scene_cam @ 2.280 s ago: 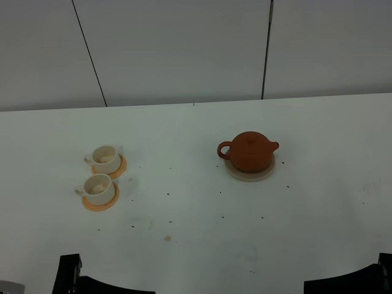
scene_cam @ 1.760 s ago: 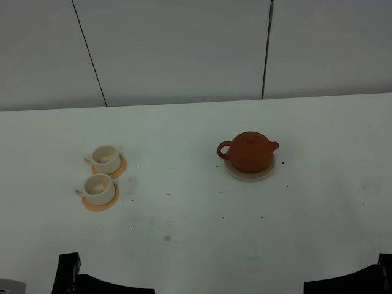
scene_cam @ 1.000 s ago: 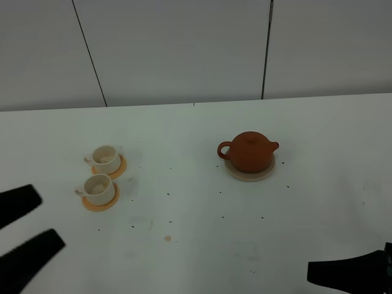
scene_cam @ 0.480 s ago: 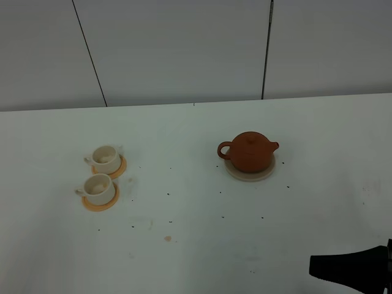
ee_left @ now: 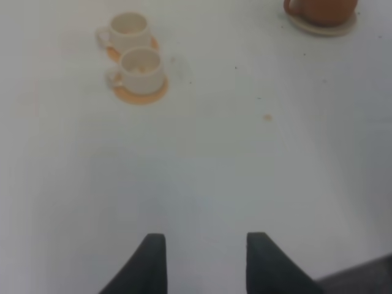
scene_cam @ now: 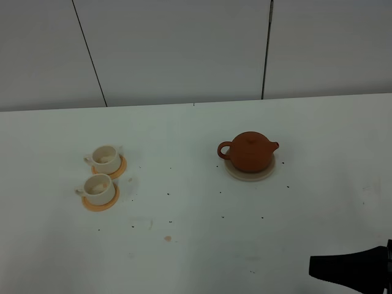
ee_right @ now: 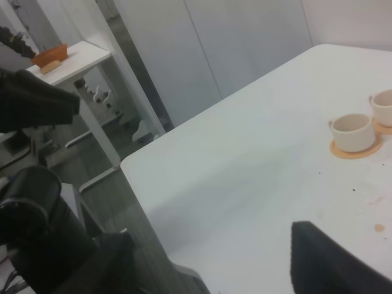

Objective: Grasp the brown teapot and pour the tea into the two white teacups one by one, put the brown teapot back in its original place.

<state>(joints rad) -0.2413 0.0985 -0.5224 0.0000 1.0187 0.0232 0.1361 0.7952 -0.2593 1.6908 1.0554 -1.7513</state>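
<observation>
The brown teapot (scene_cam: 248,151) sits upright on its round beige coaster (scene_cam: 250,172) right of the table's middle, untouched. The two white teacups (scene_cam: 105,158) (scene_cam: 98,188) stand on orange saucers at the left, one behind the other. My left gripper (ee_left: 205,248) is open and empty, well above the near table; the teacups (ee_left: 141,64) and part of the teapot (ee_left: 321,7) lie far ahead of it. My right gripper (ee_right: 184,166) is wide open and empty. One of its dark fingers (scene_cam: 349,269) shows at the near right corner, well short of the teapot.
The white table (scene_cam: 196,233) carries small dark specks and a brownish stain (scene_cam: 167,238). A panelled wall rises behind the far edge. In the right wrist view, the table's left edge (ee_right: 141,184), a white shelf and a dark arm base (ee_right: 37,233) lie beyond it.
Earlier the left gripper's dark fingers showed at the left of the exterior view; they have left it. The right finger has edged slightly inward. Teapot and teacups are unmoved.
</observation>
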